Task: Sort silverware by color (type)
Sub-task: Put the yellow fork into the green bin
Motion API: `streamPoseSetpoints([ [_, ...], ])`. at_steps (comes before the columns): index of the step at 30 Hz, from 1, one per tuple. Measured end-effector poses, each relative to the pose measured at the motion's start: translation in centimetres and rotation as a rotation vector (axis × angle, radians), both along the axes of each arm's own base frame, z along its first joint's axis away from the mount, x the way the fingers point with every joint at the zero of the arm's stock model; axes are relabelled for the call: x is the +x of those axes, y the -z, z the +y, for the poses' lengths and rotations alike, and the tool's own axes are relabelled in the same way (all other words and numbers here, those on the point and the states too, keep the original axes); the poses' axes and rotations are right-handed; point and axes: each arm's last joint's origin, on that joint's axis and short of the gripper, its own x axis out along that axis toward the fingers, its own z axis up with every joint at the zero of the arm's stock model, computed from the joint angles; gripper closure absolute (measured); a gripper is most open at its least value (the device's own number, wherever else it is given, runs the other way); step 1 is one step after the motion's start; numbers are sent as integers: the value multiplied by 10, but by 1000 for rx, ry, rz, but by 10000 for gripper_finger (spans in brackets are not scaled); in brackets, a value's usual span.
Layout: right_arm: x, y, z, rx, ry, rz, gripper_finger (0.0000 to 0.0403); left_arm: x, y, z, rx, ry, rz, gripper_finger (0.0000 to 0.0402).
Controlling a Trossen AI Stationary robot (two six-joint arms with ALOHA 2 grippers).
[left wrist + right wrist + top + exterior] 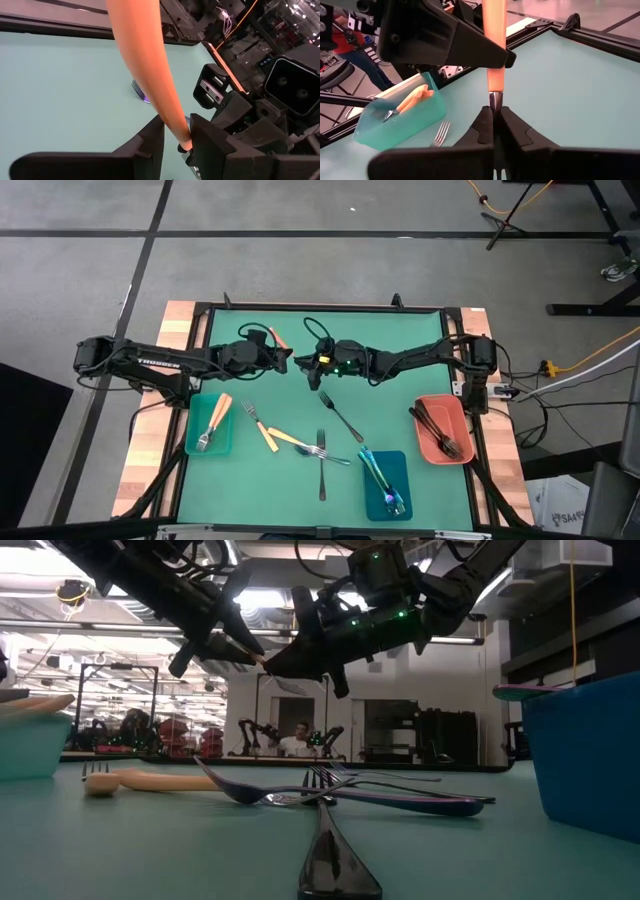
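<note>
**Orange-handled utensil held by the right gripper above the mat**

Orange-handled utensil is off the table, over the far middle of the green mat. Left gripper has its jaws still part open around the orange handle; the left wrist view shows the handle passing between the two dark fingers. Right gripper meets it tip to tip; its jaws are pressed together on the metal neck just below the handle. Both arms reach in from opposite sides, grippers nearly touching.

On the mat: an orange-handled piece and another crossing it, a silver fork, a dark fork and an iridescent piece across it.

Trays:
- teal tray, near left, holds orange-handled utensils
- blue tray, near centre-right, holds iridescent blue-teal pieces
- salmon-red tray, right, holds dark utensils

Low view: a person sits in the room well behind the table.
</note>
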Motion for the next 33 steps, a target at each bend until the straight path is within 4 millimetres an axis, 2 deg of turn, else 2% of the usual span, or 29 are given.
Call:
streamPoseSetpoints([
  [14, 0, 0, 1, 4, -18, 0, 403, 0, 0, 0, 1, 0, 1, 317],
  [24, 0, 0, 1, 1, -19, 0, 403, 0, -1, 0, 0, 7, -6, 355],
  [33, 0, 0, 0, -2, 10, 1, 396, 0, -1, 0, 6, 8, 0, 360],
])
